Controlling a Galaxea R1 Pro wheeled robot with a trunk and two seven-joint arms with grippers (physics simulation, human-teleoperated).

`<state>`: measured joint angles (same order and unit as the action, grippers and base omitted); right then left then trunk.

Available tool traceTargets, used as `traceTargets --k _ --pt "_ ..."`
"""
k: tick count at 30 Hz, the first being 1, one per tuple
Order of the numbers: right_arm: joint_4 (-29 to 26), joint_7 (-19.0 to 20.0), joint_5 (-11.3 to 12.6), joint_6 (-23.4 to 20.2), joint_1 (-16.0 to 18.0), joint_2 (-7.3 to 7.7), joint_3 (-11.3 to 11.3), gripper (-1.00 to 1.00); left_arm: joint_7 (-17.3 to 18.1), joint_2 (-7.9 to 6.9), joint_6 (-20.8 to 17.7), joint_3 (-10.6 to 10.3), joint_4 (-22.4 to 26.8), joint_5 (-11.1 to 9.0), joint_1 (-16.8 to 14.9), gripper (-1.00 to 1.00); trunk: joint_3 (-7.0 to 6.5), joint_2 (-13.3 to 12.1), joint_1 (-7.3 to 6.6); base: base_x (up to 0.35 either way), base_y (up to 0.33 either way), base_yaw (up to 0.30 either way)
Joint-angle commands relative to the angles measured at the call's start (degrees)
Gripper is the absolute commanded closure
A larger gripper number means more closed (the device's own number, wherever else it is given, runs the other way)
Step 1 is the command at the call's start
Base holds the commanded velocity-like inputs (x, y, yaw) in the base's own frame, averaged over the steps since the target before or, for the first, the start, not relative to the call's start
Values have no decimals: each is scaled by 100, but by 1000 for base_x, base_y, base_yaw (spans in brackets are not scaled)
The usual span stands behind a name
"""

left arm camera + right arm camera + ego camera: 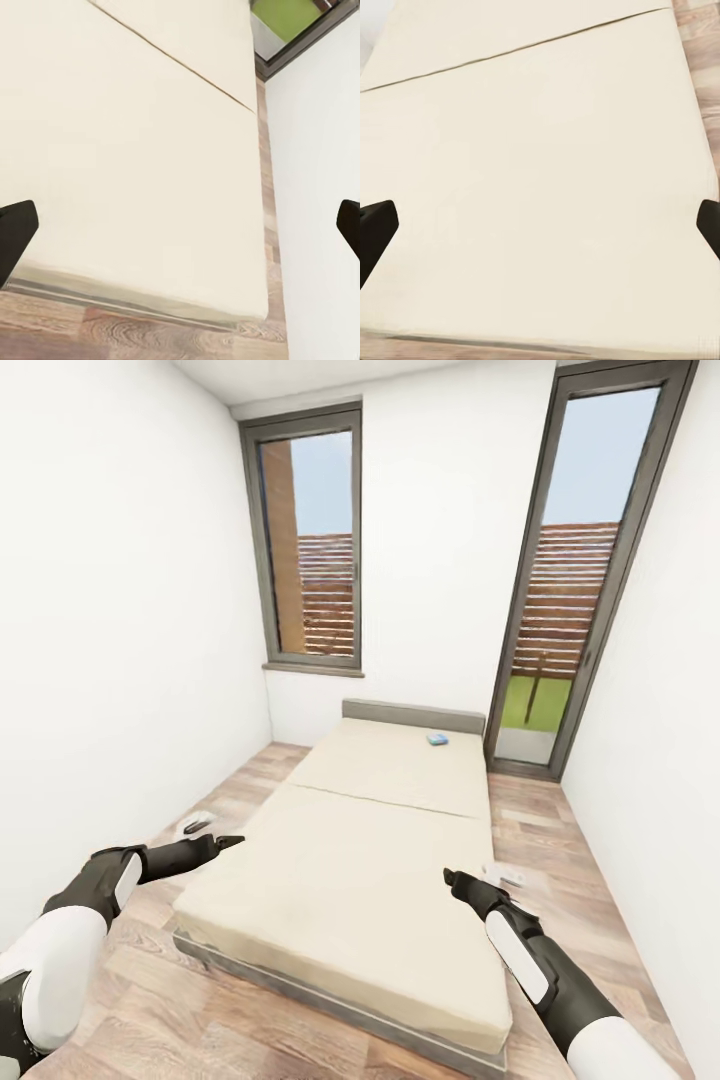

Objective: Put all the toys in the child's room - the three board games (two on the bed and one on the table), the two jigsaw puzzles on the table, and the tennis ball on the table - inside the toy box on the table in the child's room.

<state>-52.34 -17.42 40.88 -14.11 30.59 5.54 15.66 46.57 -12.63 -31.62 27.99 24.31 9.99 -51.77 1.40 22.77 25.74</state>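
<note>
The bed [380, 840] with its plain beige mattress [135, 150] [540, 165] lies straight ahead in the child's room. A small blue board game [437, 739] rests flat on the mattress near the grey headboard [412, 714], far beyond both arms. My left gripper [232, 842] [180, 232] hovers open over the bed's near left edge. Over the near right edge my right gripper [450, 877] [540, 232] is open too, with nothing between its fingers. The table, toy box, jigsaw puzzles and tennis ball are out of view.
White walls close in on both sides, with narrow strips of wood floor [250, 790] along the bed. Tall dark-framed windows [310, 550] [570, 590] stand behind the headboard. A small pale part of my arms shows left of the bed, another [506, 875] on the right.
</note>
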Motion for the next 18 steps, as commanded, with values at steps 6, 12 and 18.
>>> traceTargets --k 6,12,18 --pt "-13 -51 43 -12 7 9 25 -100 40 6 -37 48 4 56 -9 -100 14 14 4 0 -46 289" --pt "-13 -51 43 -12 7 9 27 -100 38 6 -37 48 4 56 -9 -100 14 14 4 0 -133 289" --pt "-13 -51 43 -16 7 9 26 -100 36 6 -37 48 4 57 -9 -100 14 14 4 0 -156 289"
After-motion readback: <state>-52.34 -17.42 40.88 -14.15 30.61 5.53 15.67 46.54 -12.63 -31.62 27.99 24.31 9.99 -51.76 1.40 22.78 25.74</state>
